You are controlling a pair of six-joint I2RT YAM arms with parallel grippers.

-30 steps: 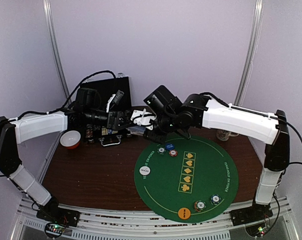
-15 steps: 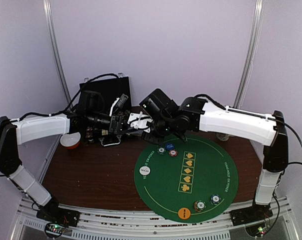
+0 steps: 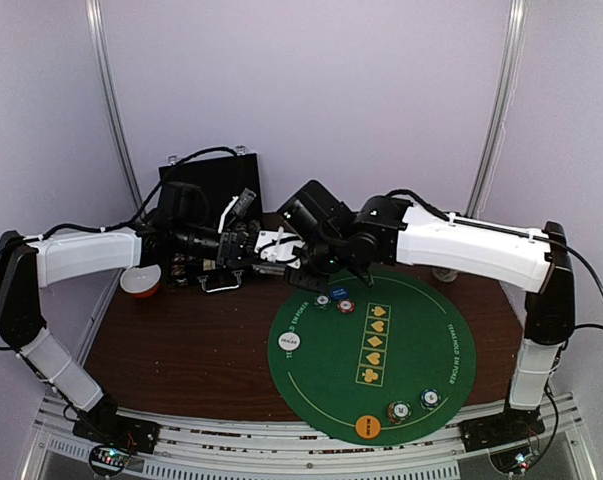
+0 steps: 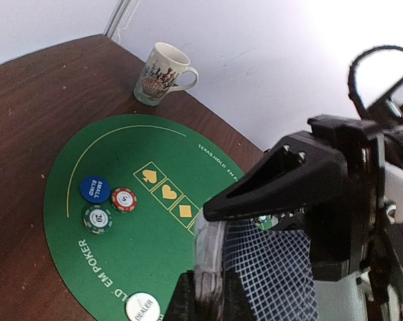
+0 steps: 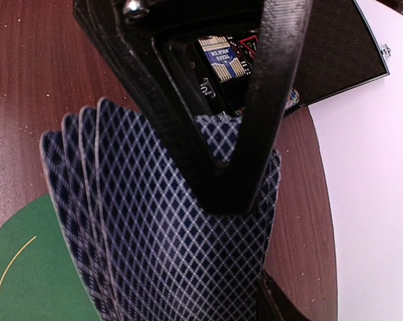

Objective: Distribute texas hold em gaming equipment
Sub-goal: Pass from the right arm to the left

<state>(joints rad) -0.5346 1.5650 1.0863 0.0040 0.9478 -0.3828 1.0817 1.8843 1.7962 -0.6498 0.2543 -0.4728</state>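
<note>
From my station the brown table (image 3: pixel 181 350) is largely taken up by the round green mat (image 3: pixel 421 340), and I judge the job roughly half done. The five printed suit boxes down the mat's middle are bare and no card lies on the felt. The playing cards (image 5: pixel 181 254) are all aloft above the mat's far left edge, fanned, with their lattice backs toward the right wrist camera. My right gripper (image 5: pixel 224 194) has its jaws drawn together on the fan. My left gripper (image 4: pixel 208 297) shows narrow jaws at the fan's edge, seemingly pinching it to peel one off

The small pieces look placed. The white dealer disc (image 3: pixel 288 340) sits at the mat's left edge, and the orange disc (image 3: pixel 367 427) at the near edge with two poker chips (image 3: pixel 398 411) just beside it. Three more lie at the far edge

For containers, the black case (image 3: pixel 211 180) stands open behind the left arm, holding small coloured items I cannot name. The cream mug (image 4: pixel 160 73) shows nothing inside. I can't see into the red-and-white bowl (image 3: pixel 139 280) just left of the case
</note>
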